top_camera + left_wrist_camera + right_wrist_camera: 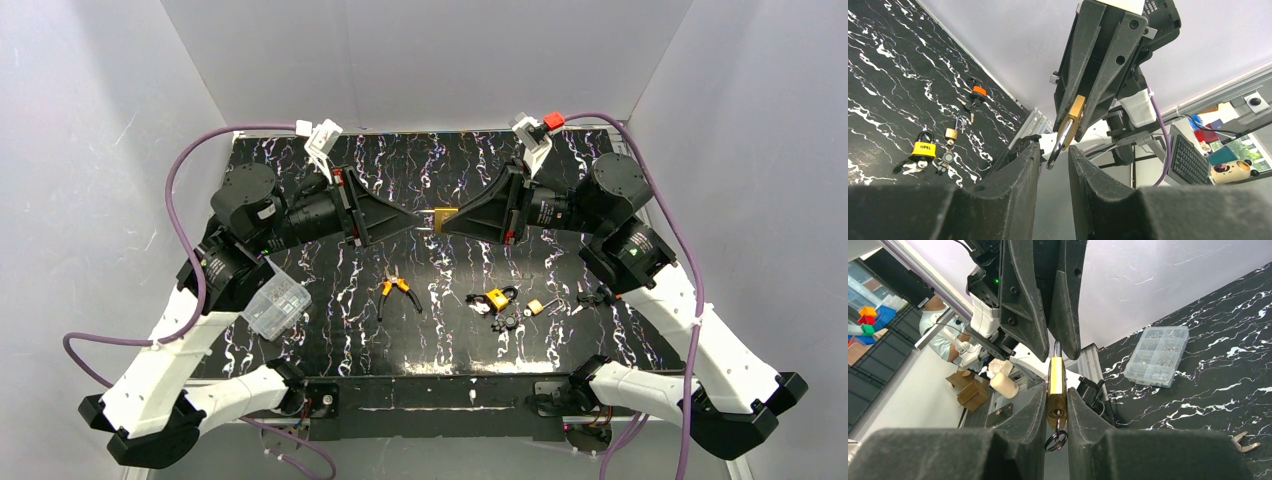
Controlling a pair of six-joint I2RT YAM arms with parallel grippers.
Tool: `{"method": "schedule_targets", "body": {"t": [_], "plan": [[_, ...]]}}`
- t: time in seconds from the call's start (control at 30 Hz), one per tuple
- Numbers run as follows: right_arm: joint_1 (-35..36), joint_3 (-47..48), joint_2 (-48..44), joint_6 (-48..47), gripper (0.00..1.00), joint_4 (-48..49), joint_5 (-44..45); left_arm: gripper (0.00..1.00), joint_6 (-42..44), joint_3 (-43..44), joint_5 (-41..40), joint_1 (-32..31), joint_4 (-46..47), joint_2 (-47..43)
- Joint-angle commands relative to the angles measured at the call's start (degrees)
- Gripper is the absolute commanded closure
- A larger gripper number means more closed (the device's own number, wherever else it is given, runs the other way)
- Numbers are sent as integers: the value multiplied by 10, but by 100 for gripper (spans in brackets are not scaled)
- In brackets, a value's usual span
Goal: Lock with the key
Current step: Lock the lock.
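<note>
My right gripper [447, 221] is shut on a brass padlock [444, 217] and holds it in the air above the middle of the table. In the right wrist view the padlock [1056, 385] sits upright between my pads, with a key and its ring [1055, 440] hanging from the keyhole. My left gripper [422, 218] faces it, open. In the left wrist view the silver shackle [1062, 141] points down between my spread fingertips [1030, 157], with a gap on both sides. The left gripper [1054, 151] holds nothing.
On the black marbled table [450, 345] lie orange-handled pliers [400, 290], a yellow padlock [497, 298], a small brass padlock [537, 306] and loose keys [508, 322]. A clear parts box [275, 305] sits at the left edge.
</note>
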Motion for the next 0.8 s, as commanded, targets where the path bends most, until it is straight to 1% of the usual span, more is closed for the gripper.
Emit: {"method": "schedule_targets", "body": {"t": [0.0,0.07,0.17,0.33,0.5,0.77], "plan": [[3,9,-3,16,99,47,-16,76,18,20,5,-2,-10,-10],[3,10,0,22,99,53,-22,79,20,20,8,-2,-10,-10],[3,10,3,32,99,62,-29,86,22,23,9,-2,-11,-9],[3,9,4,46,99,74,-41,100,33,24,11,-2,-18,-9],[2,9,5,63,99,86,-55,100,40,18,18,-2,-20,-13],[2,4,34,163,99,186,-114,100,43,19,31,-4,-8,-20]]}}
